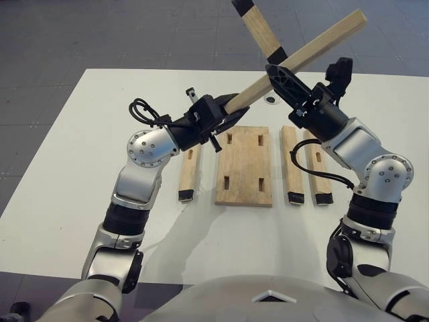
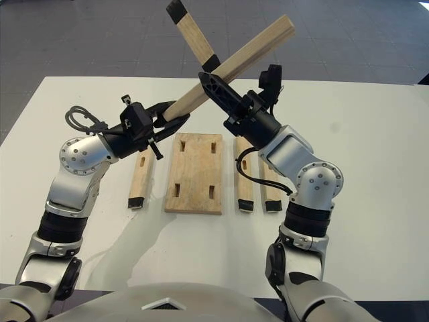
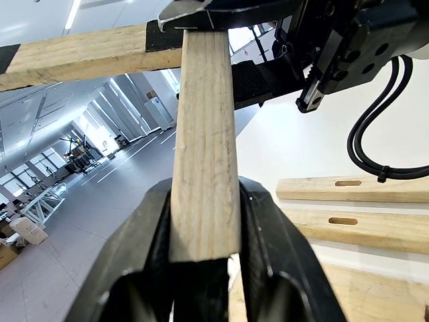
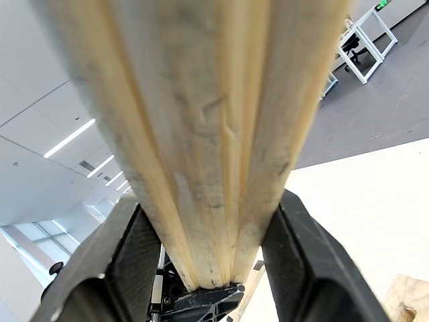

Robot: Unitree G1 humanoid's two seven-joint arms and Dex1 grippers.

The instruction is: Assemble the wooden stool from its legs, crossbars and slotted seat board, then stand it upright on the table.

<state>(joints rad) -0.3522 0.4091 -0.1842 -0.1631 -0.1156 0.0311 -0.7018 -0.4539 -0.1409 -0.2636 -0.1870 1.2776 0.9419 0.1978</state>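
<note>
While both arms are raised over the far part of a white table [image 1: 80, 147], both hold the same long wooden piece in the air and a second piece meets its side like a T. The left gripper [image 1: 230, 107] has its jaws clamped on the lower end of a plain bar [image 1: 301, 50], which slants up toward the robot's right. The right gripper [image 1: 276, 70] has its jaws around the middle of the same bar, and a crossbar [image 1: 258, 27] with black bands slants up from it toward the robot's left. Whether the bar and crossbar are joined where they meet cannot be told.

Flat on the table below lies the seat board [image 1: 244, 168] with four slots. One spare leg [image 1: 190, 171] lies just to its left, and two more legs [image 1: 290, 164] [image 1: 318, 168] lie side by side to its right.

The main risk appears to be leverage. The banded piece is not held by either gripper, so a push where the two meet could twist it or knock it loose. A dropped piece could land on the board and legs and scatter them, or roll off the far edge. A crooked join could also jam.
</note>
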